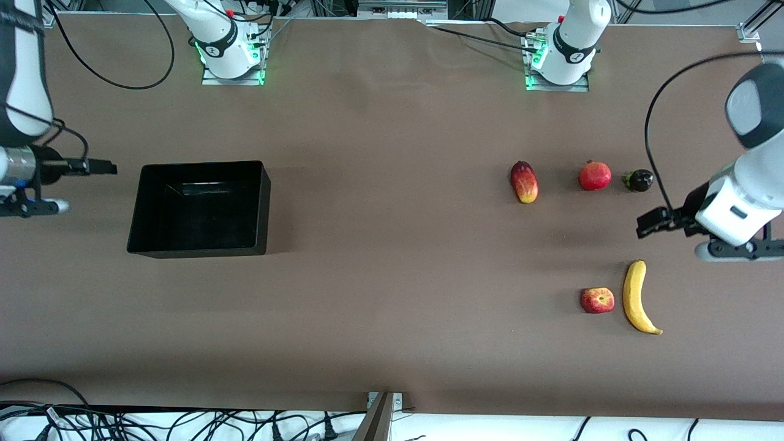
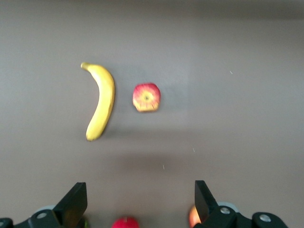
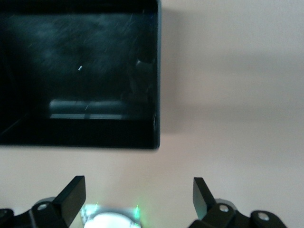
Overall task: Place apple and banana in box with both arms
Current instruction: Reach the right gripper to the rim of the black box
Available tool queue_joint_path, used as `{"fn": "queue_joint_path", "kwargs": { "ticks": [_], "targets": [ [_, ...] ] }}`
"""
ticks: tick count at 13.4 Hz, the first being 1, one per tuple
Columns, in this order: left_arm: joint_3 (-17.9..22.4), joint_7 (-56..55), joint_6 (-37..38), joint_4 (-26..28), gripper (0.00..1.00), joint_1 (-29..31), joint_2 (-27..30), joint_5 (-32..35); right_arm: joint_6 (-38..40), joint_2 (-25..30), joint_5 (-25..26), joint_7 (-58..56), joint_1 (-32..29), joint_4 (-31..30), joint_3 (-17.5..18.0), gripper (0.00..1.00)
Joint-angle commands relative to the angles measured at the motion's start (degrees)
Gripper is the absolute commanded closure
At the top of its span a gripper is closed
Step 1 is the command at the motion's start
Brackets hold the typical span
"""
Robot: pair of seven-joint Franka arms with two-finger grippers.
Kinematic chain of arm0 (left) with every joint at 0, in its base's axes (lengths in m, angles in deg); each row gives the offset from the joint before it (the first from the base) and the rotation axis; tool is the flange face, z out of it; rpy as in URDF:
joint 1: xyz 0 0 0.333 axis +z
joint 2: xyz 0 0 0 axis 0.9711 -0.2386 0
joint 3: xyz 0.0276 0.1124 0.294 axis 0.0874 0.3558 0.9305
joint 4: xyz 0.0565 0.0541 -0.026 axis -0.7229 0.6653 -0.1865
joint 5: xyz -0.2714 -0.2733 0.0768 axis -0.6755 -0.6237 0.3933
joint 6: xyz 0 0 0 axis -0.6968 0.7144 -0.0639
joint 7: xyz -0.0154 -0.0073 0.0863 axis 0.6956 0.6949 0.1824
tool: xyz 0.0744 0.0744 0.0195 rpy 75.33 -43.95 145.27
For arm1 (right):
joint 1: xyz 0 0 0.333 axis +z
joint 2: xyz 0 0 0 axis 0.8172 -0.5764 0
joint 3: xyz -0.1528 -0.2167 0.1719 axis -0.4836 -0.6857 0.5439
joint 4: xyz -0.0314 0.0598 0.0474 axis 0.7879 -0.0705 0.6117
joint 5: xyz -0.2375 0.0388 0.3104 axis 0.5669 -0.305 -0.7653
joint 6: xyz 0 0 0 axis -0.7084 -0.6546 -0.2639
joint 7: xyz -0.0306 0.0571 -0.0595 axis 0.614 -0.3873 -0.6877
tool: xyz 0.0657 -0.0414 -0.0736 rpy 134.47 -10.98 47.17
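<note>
Toward the right arm's end of the table, the right gripper (image 3: 137, 199) is hovering with fingers spread and nothing between them, just beside the empty box (image 1: 199, 208). Well apart from it, the apple (image 1: 597, 300) and the banana (image 1: 637, 297) are lying side by side, the banana's long axis running toward the front camera. At the left arm's end, the left gripper (image 2: 140, 202) is hanging above the table near them, jaws apart, making it likely the closer arm.

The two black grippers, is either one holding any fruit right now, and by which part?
Nothing is held. The left gripper and the right gripper are both open and empty; the red-yellow apple and long yellow banana lie on the table.
</note>
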Motion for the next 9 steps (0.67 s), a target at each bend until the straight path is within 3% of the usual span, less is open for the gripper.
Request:
{"fn": "queue_joint_path", "kwargs": {
  "ticks": [1,5,6,8,9],
  "targets": [
    [-0.76,1.08,-8.68,-0.99,0.0,1.64,-6.39,1.21,-11.61,0.77,-0.85,-0.96,-0.48,-8.5,0.24,0.0],
    [-0.85,0.81,-18.72,-0.99,0.0,1.64,-13.08,1.3,-29.29,-0.19,-0.85,-1.75,-0.65,-19.33,0.24,0.04],
    [-0.85,0.81,-20.05,-1.07,0.0,1.46,-14.66,1.39,-31.76,-1.59,-0.85,-3.41,-1.09,-20.39,0.24,0.16],
    [-1.02,0.2,-23.29,-1.08,0.0,1.38,-17.3,4.79,-32.84,-3.35,-0.85,-5.18,-2.31,-20.4,0.24,0.63],
    [-1.02,0.02,-24.7,-1.16,0.0,1.2,-18.97,6.12,-32.84,-3.79,-0.94,-5.27,-2.58,-20.4,0.24,0.79]
  ]
}}
